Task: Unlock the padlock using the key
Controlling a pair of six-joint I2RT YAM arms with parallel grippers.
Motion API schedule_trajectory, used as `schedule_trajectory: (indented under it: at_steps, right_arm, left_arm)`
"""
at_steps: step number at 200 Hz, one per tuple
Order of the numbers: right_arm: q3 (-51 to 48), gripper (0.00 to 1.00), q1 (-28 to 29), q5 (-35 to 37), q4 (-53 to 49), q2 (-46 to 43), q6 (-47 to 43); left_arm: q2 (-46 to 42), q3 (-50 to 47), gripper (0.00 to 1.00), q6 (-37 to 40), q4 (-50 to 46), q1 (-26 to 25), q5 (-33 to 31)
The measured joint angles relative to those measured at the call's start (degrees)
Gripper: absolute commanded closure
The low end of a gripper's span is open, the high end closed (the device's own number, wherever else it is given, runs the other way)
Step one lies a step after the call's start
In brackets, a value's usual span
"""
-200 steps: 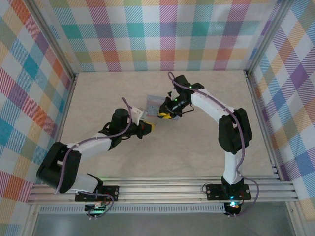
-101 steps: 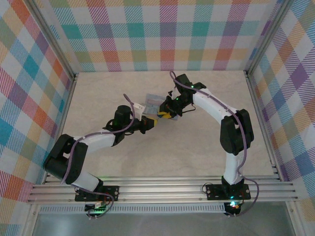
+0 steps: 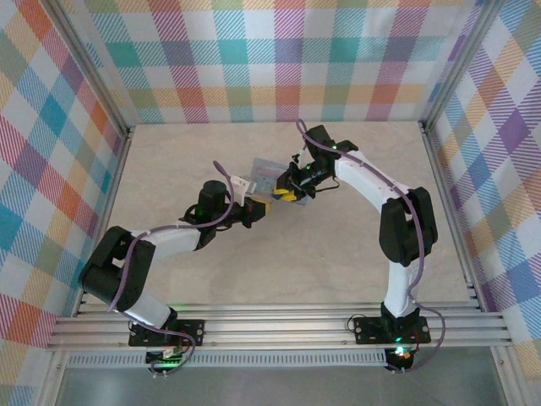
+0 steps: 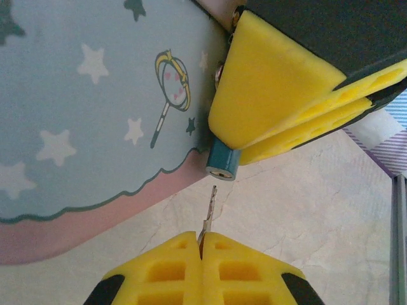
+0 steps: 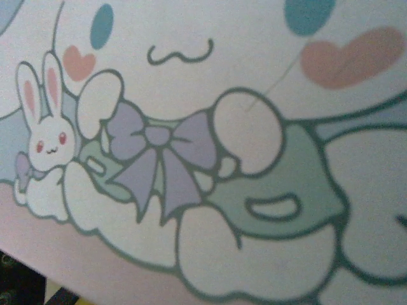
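Note:
The padlock [image 4: 222,163], a small teal-blue cylinder with its keyhole face pointing down, is pinched between the yellow fingers [image 4: 273,95] of my right gripper [image 3: 285,195], right beside the tin box's edge. My left gripper [image 4: 202,240] is shut on the key [image 4: 210,206]. The thin silver blade sticks up from between the yellow pads. Its tip stands a short gap below the keyhole face, roughly in line with it and not touching. In the top view my left gripper [image 3: 258,209] sits just left of and below the right one.
The pastel tin box [image 3: 266,175] lies mid-table behind both grippers. Its star-printed side [image 4: 76,108] is at the left of the left wrist view, and its picture lid [image 5: 203,140] is close under the right wrist camera. Plaid walls [image 3: 270,59] enclose the beige table [image 3: 338,254].
My left arm has stretched forward and moved the key closer to the padlock. The right gripper shifted only slightly and keeps its hold.

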Motion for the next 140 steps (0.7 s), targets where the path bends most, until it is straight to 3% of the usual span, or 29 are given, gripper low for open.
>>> schedule_trajectory:
  at_steps: [140]
  right_arm:
    - [0.0, 1.0, -0.4, -1.4, 0.0, 0.0, 0.0]
  left_arm:
    - [0.0, 1.1, 1.0, 0.0, 0.0, 0.0, -0.1]
